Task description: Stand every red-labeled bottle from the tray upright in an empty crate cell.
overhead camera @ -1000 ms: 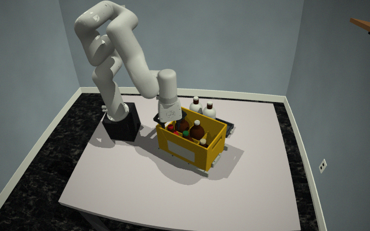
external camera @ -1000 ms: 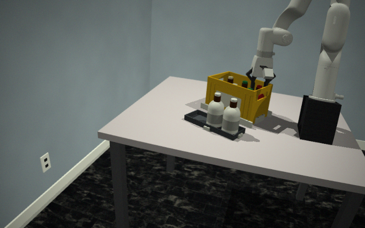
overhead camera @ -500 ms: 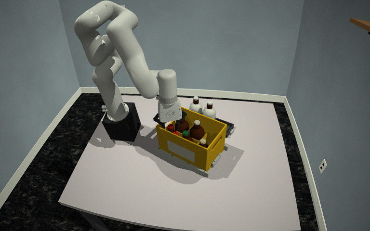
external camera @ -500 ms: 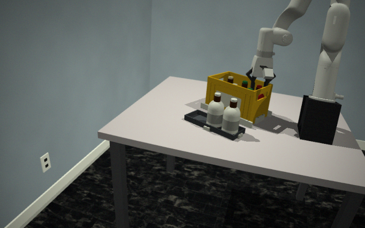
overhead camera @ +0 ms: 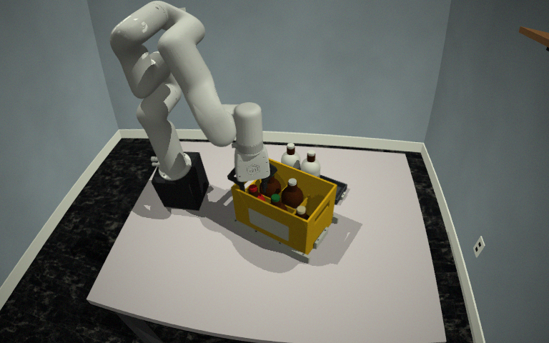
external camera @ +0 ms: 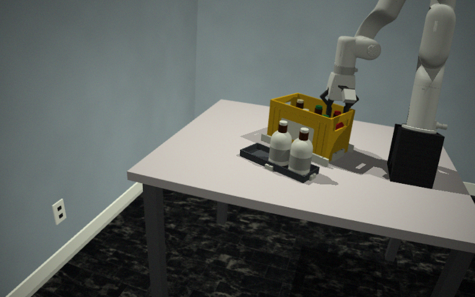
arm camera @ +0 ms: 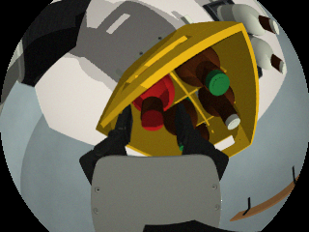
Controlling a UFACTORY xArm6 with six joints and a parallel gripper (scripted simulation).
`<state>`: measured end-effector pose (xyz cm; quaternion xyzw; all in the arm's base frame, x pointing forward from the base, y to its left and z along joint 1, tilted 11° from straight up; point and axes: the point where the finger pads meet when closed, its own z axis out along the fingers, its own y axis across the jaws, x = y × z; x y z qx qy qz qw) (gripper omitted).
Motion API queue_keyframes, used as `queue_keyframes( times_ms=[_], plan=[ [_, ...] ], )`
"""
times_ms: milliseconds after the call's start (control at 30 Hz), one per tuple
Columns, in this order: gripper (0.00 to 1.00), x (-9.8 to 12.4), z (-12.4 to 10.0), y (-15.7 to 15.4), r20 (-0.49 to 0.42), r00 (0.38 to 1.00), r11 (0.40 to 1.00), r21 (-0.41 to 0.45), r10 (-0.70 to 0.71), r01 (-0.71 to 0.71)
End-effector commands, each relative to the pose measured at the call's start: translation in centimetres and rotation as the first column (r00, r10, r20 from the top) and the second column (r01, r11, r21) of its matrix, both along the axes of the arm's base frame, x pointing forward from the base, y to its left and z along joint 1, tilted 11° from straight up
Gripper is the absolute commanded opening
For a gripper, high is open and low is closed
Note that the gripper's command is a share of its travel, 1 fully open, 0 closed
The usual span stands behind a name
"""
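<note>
The fingers of the gripper are spread, with nothing clamped; the red-capped bottle is stood between them in a corner cell of the yellow crate. Its base is hidden by crate walls. Beside the crate, two white bottles are borne by the black tray, barely caught at the wrist view's edge.
</note>
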<state>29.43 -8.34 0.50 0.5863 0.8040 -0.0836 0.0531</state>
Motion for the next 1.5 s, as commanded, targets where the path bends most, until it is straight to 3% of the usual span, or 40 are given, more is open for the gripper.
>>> queue_keyframes(
  times_ms=[0, 533, 1467],
  plan=[
    [0.65, 0.1, 0.1, 0.0, 0.003, 1.000, 1.000, 0.000, 0.000, 0.000],
    [0.65, 0.1, 1.2, 0.2, 0.003, 1.000, 1.000, -0.001, 0.000, 0.000],
    [0.65, 0.2, 7.1, 1.4, 0.003, 1.000, 1.000, 0.000, 0.000, 0.000]
  ],
)
